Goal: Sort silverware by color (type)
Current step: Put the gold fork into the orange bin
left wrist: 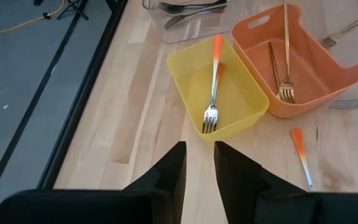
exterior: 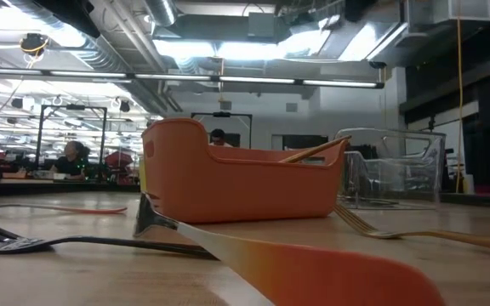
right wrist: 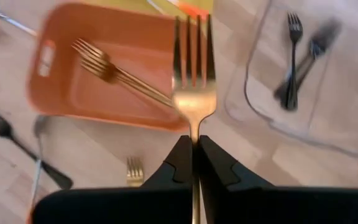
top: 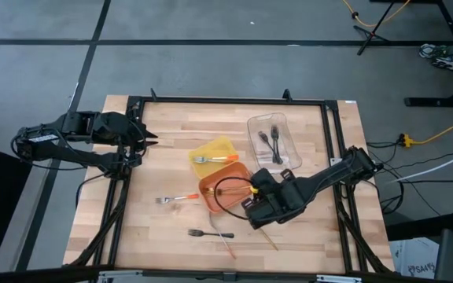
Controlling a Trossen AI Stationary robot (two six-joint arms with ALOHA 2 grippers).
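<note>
My right gripper (right wrist: 194,144) (top: 252,191) is shut on a gold fork (right wrist: 193,74) and hovers over the orange tray (right wrist: 55,93) (top: 211,187), which holds more gold forks (right wrist: 114,71). The clear tray (right wrist: 347,93) (top: 283,124) holds black forks (right wrist: 293,68). The yellow tray (left wrist: 188,81) (top: 211,149) holds an orange-handled fork (left wrist: 213,93). Lying flat on the table are another orange-handled fork (top: 178,199), a black fork (top: 209,233) and a gold fork (top: 228,245). My left gripper (left wrist: 199,158) (top: 146,141) waits open near the left edge. My right gripper pinches the gold fork by its neck (right wrist: 194,132), just behind the tines, between the two fingers. The fork lies along the fingers: its handle runs back between them and its tines point forward. It is lifted clear above the orange tray.
The three trays stand close together in the middle and right of the table. In the low view the orange tray (exterior: 236,183) has a gold handle (exterior: 313,151) leaning on its rim. A black frame (top: 132,102) borders the tabletop. People sit in the room far behind.
</note>
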